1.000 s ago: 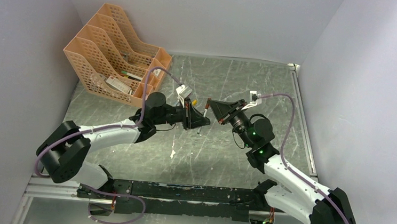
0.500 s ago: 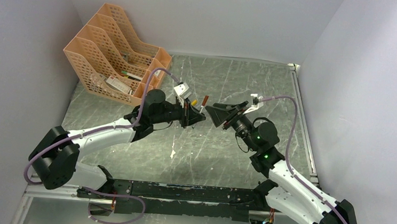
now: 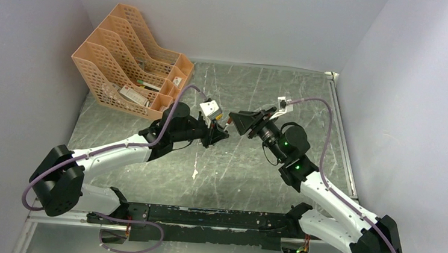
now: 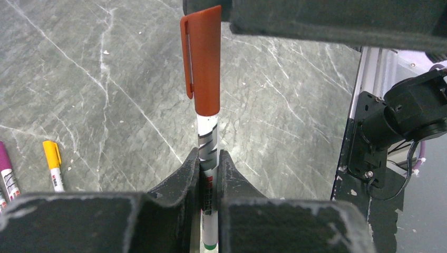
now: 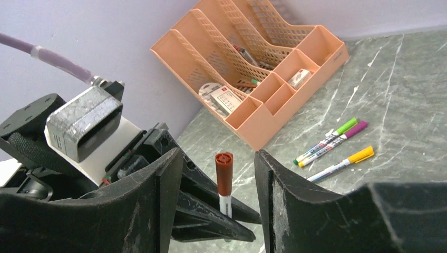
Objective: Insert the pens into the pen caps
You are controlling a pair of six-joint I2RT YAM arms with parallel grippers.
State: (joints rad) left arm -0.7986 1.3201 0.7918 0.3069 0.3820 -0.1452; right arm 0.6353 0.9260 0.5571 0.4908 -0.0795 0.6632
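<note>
While you look down from above, the grey marbled table takes up most of your view, and the peach file organiser stands at its far left corner. Your left gripper and right gripper meet nose to nose above the middle of the table. Your left jaws are clamped on the white barrel of a pen, which sticks out from between them. Your right jaws stand apart, one on each side of that pen's end, with a gap on both sides. Three capped pens lie on the table near the organiser: green and purple side by side, yellow just beside them. An orange cap sits on the held pen's tip.
</note>
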